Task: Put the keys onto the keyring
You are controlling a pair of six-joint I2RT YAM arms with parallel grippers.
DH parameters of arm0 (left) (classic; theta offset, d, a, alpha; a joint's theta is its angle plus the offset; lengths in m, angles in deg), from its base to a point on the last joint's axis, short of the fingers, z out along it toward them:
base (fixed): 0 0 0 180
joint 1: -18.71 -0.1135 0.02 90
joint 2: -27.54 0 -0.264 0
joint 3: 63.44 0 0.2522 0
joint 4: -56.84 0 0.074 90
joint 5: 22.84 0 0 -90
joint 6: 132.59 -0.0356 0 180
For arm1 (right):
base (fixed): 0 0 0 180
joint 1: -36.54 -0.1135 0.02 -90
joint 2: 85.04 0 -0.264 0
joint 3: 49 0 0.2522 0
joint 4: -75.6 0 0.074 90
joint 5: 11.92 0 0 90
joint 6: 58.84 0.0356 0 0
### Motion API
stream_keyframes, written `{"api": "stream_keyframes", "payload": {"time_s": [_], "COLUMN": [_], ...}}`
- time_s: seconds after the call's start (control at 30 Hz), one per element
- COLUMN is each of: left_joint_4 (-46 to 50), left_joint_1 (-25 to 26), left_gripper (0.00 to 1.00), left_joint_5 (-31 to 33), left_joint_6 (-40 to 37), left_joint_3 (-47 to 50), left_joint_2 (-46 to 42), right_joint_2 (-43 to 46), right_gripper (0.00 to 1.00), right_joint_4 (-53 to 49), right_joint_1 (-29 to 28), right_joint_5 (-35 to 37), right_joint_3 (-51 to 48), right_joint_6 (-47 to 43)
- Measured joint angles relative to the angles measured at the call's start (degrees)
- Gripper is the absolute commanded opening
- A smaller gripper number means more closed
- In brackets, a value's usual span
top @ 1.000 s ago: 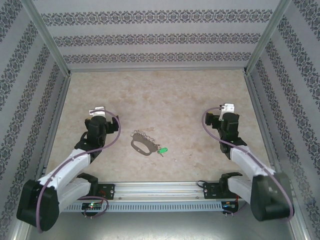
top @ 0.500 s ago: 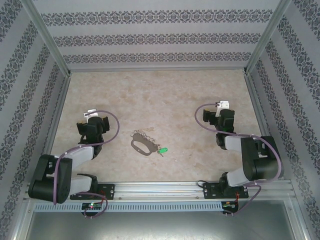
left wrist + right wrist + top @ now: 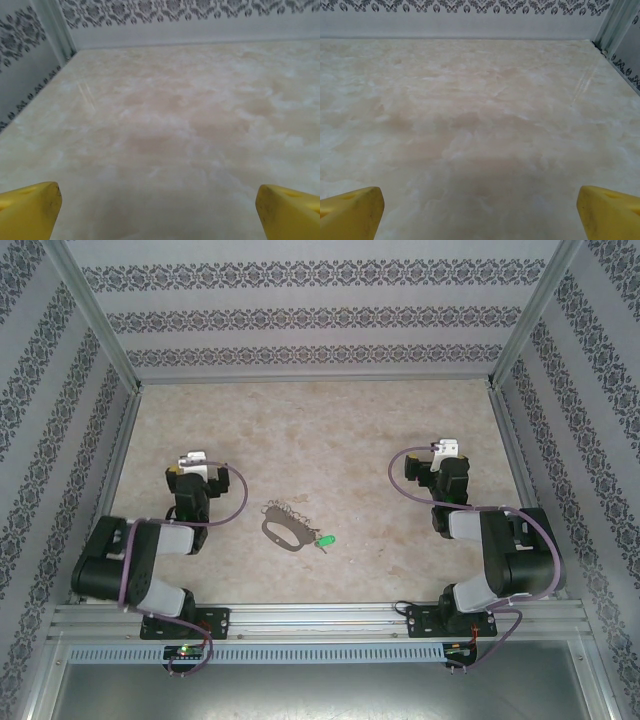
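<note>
The small silvery key with a bright green plastic head [image 3: 325, 541] lies just beside the dull grey-brown oval metal keyring [image 3: 283, 530], between our arms, which we judge puts it within either's reach. Our left gripper [image 3: 160, 212] and right gripper [image 3: 480, 212] gape wide and empty, ready for a first pick.

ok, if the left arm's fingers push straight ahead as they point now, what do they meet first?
Nothing stands in line: the left arm's yellow fingers face beige marble-look tabletop, then the grey far wall with dark floral bands. They seem pitched down, so probably tabletop first.
</note>
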State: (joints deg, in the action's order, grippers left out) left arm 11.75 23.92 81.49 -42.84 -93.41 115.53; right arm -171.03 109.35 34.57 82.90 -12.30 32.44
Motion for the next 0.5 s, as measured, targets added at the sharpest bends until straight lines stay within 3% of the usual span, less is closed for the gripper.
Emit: {"api": "stream_keyframes", "payload": {"time_s": [0.07, 0.5], "left_joint_4": [-2.4, -4.0], "left_joint_1": [-0.2, -0.5], "left_gripper": [1.00, 1.00], "left_joint_5": [-0.9, -2.3], "left_joint_6": [-0.2, -0.5], "left_joint_3": [1.4, 0.4], "left_joint_2": [4.2, 4.1], "right_joint_2": [0.0, -0.1], "right_gripper": [0.98, 0.98], "right_joint_4": [0.7, 2.1], "right_joint_1": [0.0, 0.0], "right_joint_5": [0.0, 0.0], "right_joint_3": [-0.1, -0.2], "right_joint_6": [0.0, 0.0]}}
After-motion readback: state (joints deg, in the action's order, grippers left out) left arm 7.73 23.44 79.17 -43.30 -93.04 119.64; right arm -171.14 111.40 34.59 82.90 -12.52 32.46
